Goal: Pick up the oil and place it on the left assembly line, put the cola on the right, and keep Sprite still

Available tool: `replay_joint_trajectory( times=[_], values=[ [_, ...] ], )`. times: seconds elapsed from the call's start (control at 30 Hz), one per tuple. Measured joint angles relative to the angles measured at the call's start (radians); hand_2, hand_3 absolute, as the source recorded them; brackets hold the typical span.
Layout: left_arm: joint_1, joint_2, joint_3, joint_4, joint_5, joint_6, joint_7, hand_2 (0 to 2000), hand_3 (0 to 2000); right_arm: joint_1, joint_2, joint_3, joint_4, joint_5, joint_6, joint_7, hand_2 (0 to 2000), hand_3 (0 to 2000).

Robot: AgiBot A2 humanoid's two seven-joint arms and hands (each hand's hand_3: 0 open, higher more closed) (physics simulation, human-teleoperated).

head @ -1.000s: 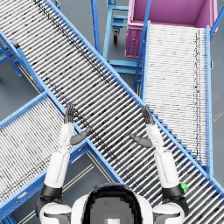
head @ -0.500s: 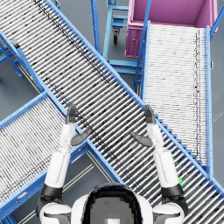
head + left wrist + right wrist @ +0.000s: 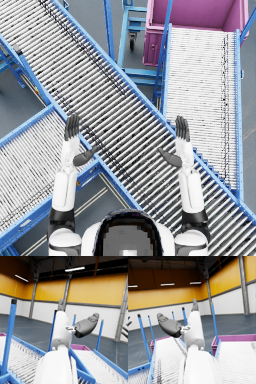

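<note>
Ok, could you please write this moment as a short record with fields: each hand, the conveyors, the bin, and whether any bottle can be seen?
left hand: open, holds nothing, raised over the blue rail of the central conveyor
right hand: open, holds nothing, raised over the central conveyor
central conveyor: rollers, runs diagonally
left conveyor: rollers, blue frame
right conveyor: rollers, blue frame
pink bin: at the far end of the right conveyor
bottles: none visible in any view
</note>
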Motion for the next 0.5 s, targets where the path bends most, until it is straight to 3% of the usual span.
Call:
replay_joint_trajectory(
  times=[0.3,0.5],
  values=[
    [0.033,0.021,-0.07,0.008,0.355,0.0,0.0,0,0,0.026,-0.021,-0.082,0.0,0.388,0.0,0.0,0,0],
    [0.057,0.029,-0.118,0.012,0.453,0.0,0.0,0,0,0.046,-0.028,-0.141,-0.005,0.458,0.0,0.0,0,0]
  ],
)
